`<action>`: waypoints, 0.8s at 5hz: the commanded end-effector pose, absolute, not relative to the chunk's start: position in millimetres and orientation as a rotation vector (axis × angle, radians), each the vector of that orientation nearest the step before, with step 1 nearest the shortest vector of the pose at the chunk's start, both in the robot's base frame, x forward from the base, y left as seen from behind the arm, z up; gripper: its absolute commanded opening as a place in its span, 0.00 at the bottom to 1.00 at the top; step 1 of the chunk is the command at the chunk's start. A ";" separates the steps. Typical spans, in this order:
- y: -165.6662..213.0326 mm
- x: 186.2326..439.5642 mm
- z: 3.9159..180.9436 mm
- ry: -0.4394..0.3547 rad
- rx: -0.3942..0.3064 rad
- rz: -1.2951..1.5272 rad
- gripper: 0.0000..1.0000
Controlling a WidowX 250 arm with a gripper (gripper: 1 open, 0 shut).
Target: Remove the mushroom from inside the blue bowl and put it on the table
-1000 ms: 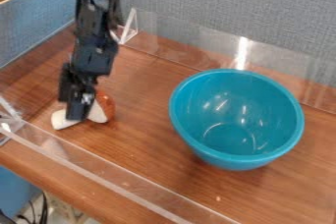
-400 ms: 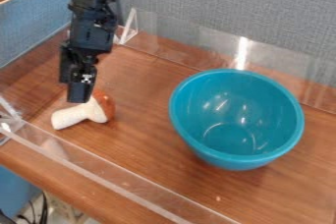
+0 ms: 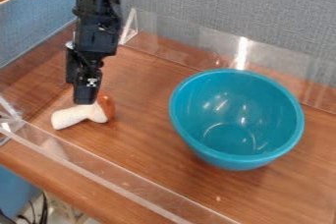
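Note:
The mushroom (image 3: pixel 84 112) lies on its side on the table (image 3: pixel 144 159), cream stem pointing left and orange-brown cap to the right, well left of the blue bowl (image 3: pixel 238 118). The bowl stands upright at the right with nothing showing inside it. My gripper (image 3: pixel 86 92) hangs just above the mushroom's cap, pointing down, its dark fingers (image 3: pixel 79 79) open and holding nothing.
Clear acrylic walls (image 3: pixel 79 174) run along the front and back edges of the table. A cardboard box (image 3: pixel 33 22) stands at the back left, behind the arm. A grey fabric panel forms the backdrop.
The gripper has let go of the mushroom and risen off it; the mushroom stays lying on the table where it was set down.

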State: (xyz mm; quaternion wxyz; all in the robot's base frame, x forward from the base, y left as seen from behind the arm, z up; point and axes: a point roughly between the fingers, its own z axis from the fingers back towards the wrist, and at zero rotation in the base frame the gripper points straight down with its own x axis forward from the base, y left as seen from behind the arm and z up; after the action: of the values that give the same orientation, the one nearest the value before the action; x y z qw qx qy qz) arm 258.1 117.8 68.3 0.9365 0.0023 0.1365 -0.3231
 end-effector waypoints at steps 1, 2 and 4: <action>117.9 264.1 75.8 0.215 0.050 -0.664 1.00; 111.3 262.6 74.8 0.202 0.060 -0.700 1.00; 109.6 261.7 86.7 0.164 0.071 -0.650 1.00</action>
State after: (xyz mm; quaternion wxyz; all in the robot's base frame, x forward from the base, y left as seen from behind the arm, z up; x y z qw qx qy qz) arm 255.5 103.6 63.1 0.9379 0.0097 0.1163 -0.3268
